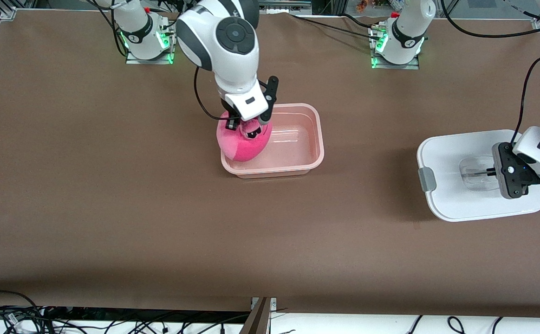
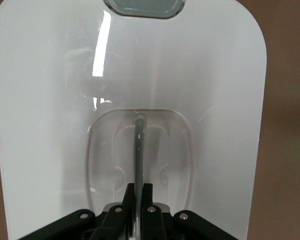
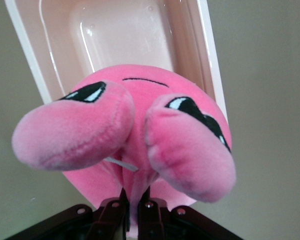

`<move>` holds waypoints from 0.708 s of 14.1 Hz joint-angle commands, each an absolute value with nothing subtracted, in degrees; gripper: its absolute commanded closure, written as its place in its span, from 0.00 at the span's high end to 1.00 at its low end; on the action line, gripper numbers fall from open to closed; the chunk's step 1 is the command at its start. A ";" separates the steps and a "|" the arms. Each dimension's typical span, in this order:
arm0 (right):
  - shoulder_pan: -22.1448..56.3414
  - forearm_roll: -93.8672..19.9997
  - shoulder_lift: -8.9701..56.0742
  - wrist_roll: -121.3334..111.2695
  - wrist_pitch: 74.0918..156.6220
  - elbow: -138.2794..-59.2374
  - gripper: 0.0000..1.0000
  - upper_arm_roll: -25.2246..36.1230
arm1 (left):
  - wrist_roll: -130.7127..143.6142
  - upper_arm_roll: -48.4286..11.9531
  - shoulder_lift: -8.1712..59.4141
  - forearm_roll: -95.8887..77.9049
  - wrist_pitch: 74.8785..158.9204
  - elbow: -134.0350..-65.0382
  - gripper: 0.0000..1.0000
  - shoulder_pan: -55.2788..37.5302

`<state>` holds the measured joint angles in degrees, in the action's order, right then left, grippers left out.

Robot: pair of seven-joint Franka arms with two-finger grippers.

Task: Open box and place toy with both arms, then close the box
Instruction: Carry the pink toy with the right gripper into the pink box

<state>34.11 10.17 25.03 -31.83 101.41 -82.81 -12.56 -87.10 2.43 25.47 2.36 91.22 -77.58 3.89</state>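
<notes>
The box's pinkish tub [image 1: 318,139] stands open and empty at the middle of the table. My right gripper [image 1: 247,123] is shut on the hot-pink toy [image 1: 243,144] and holds it over the tub's end toward the right arm's end, overhanging the rim. In the right wrist view the toy [image 3: 140,125] hangs from the gripper [image 3: 135,197] above the tub [image 3: 120,30]. The white lid [image 1: 460,195] is near the left arm's end. My left gripper [image 1: 489,172] is shut on the bar of its clear handle [image 2: 139,145]. The lid [image 2: 50,100] fills the left wrist view beyond the gripper [image 2: 140,192].
A grey clip [image 1: 427,179] sits on the lid's edge toward the tub; it also shows in the left wrist view [image 2: 142,7]. The arm bases [image 1: 146,39] [image 1: 397,44] stand along the table's back edge. Loose cables [image 1: 112,320] lie below the table's front edge.
</notes>
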 commanded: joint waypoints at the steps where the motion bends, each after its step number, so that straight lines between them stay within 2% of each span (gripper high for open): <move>1: 35.51 11.60 28.65 -32.78 100.37 -78.57 0.03 -12.04 | -88.77 1.93 25.93 3.25 90.18 -76.11 0.00 4.39; 10: 37.53 15.99 36.29 -31.82 103.88 -78.57 0.07 -11.95 | -88.77 1.93 26.02 3.16 90.18 -76.11 0.00 4.39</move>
